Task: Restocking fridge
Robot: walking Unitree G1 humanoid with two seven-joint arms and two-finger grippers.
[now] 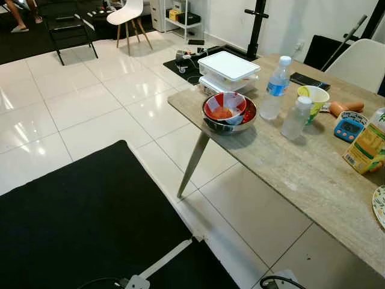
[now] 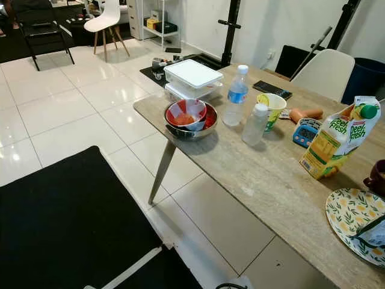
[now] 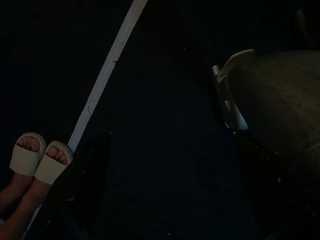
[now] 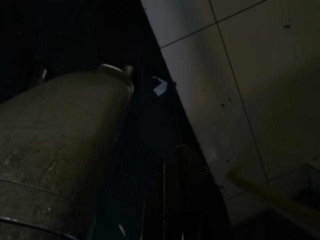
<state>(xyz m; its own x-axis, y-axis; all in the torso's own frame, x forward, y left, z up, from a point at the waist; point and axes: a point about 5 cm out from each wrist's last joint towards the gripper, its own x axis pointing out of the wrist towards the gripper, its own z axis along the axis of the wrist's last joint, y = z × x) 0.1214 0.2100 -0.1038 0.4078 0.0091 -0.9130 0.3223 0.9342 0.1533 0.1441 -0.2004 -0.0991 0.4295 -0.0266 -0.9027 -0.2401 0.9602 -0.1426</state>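
Observation:
A stone-topped table [image 2: 271, 180] carries the food. Near its corner stands a metal bowl [image 2: 190, 120] with red bowls nested inside. Behind it are stacked white lidded containers [image 2: 192, 75]. A water bottle [image 2: 236, 96], a smaller clear bottle [image 2: 255, 125], a yellow cup [image 2: 274, 107], a blue timer [image 2: 307, 131] and a sausage [image 2: 305, 113] stand mid-table. A juice carton [image 2: 337, 138] leans beside a patterned plate [image 2: 352, 217]. Both arms hang low. In the dim left wrist view my left gripper [image 3: 172, 200] is open above a black mat. My right gripper [image 4: 167, 200] is shut on nothing.
A black mat [image 1: 78, 223] covers the floor on my left, with white tiles [image 1: 90, 102] beyond it. The slanted table leg [image 1: 194, 162] stands at the near corner. Chairs [image 1: 127, 15] stand far off. A person's sandalled feet [image 3: 37, 160] are on the mat beside the white strip.

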